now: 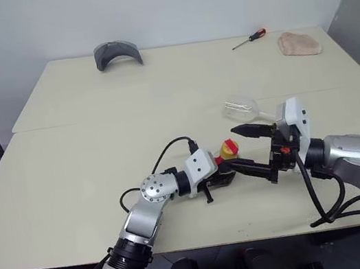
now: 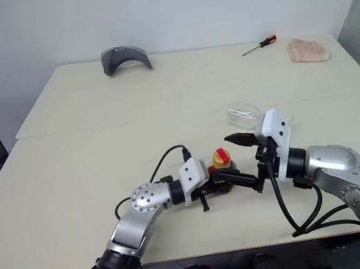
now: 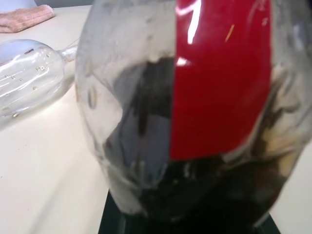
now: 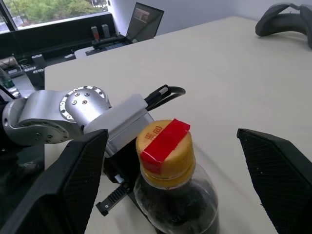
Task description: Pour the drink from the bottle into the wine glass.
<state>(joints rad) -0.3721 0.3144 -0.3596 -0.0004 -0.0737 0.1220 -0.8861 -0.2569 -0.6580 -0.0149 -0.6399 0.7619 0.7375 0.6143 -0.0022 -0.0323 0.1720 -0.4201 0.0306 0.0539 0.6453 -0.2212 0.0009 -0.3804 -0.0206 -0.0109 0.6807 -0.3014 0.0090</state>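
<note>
Bottle (image 4: 173, 195), upright near the front edge of the pale table (image 1: 98, 142), is clamped low on its bulbous body by the left gripper (image 1: 221, 178), whose fingers are closed tight on it. The yellow-and-red cap (image 4: 165, 148) is still on, so uncapping is judged the coming move. The right gripper (image 4: 180, 185) stands with its fingers spread wide, empty, one to either side of the cap and short of touching it; the bottle's long axis runs vertical, crossing the line of those fingers. Dark drink (image 3: 161, 195) sits low in the bottle. The wine glass (image 1: 245, 107) lies on its side just beyond the right gripper and would need righting first. Well apart, at the far edge: a grey curved object (image 1: 117, 53), a folded cloth (image 1: 299, 43), a screwdriver (image 1: 249, 39). Nothing blocks the cap.
</note>
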